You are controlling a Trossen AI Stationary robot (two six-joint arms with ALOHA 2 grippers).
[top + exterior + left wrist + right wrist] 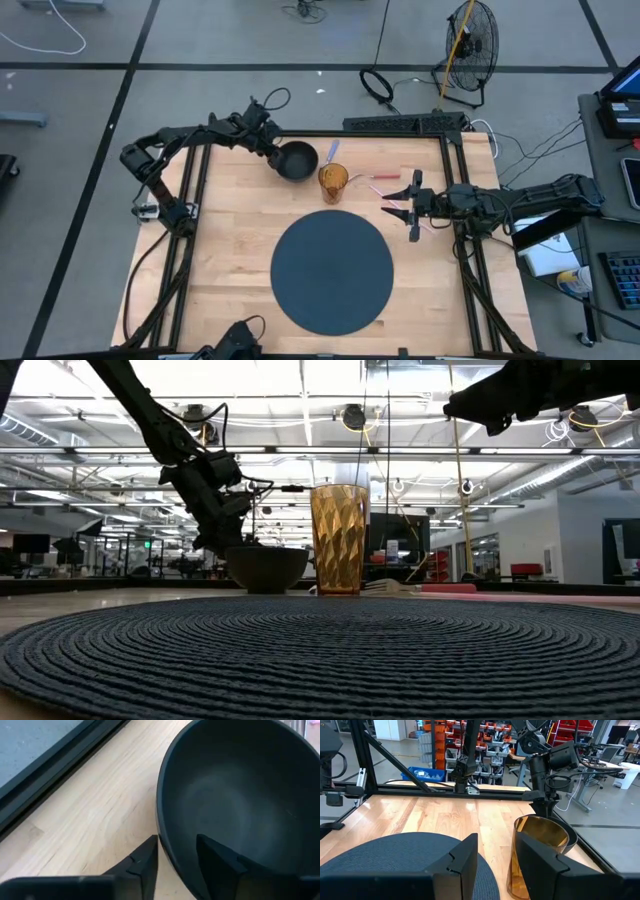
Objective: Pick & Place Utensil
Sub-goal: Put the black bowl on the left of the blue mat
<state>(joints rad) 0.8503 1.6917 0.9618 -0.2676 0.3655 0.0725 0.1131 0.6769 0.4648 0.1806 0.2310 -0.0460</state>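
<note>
Dark fingers [142, 870] of the left gripper [176, 865] straddle the rim of the black bowl [240, 795], one finger outside the wall and one inside, closing on it; whether they already press the rim cannot be told. The bowl [296, 160] sits at the far left of the wooden table [220, 240]. Just right of it stands an amber faceted tumbler [333, 182], with what may be a blue-handled utensil [332, 150] lying just behind it. A pink-handled fork [382, 177] lies on the table right of the tumbler, near the far edge. The right gripper [414, 206] hangs above the table's right side with its jaws parted, holding nothing. A round dark woven placemat [332, 271] fills the near middle.
</note>
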